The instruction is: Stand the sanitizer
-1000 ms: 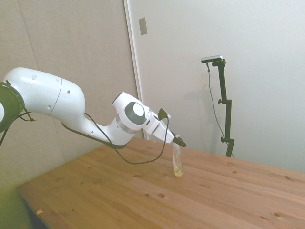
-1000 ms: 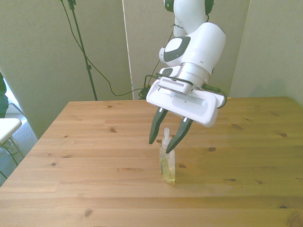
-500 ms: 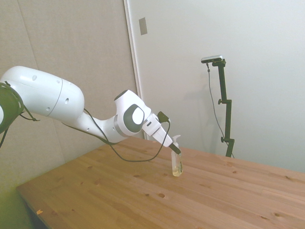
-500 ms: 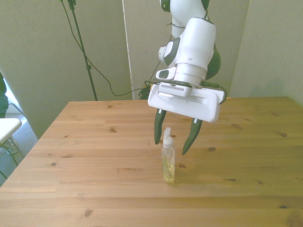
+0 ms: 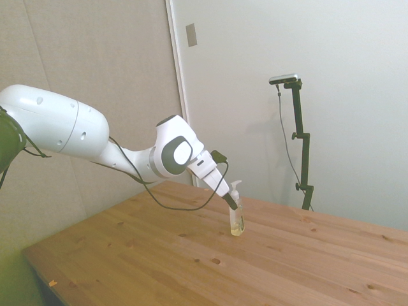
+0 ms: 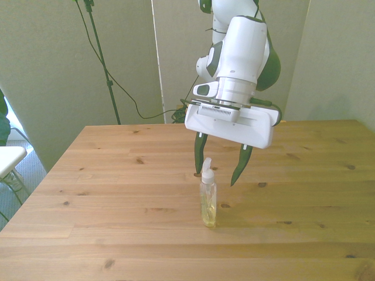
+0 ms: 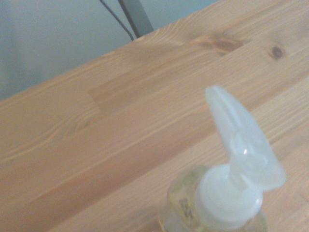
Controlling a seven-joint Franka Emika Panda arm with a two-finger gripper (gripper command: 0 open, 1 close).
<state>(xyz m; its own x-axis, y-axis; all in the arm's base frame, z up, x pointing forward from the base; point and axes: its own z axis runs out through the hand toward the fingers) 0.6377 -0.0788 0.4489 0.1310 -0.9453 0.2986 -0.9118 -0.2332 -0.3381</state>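
The sanitizer (image 6: 207,202) stands upright on the wooden table (image 6: 117,175), a small clear bottle of pale yellowish gel with a white pump top. In the side view the sanitizer (image 5: 236,220) stands near the table's middle. My gripper (image 6: 217,174) is open, its dark fingers hanging on either side of the pump top and clear of the bottle. In the side view the gripper (image 5: 234,204) sits just behind the bottle's upper part. The wrist view shows the pump top (image 7: 239,159) close up, with the bottle's shoulder below it.
The wooden table (image 5: 159,261) stretches wide around the bottle. A white seat edge (image 6: 9,161) shows at the front view's left, off the table. Panel walls stand behind the table.
The fingers have spread apart and let go of the bottle's neck. The gripper has come down slightly and moved sideways, and the sanitizer now stands on its own.
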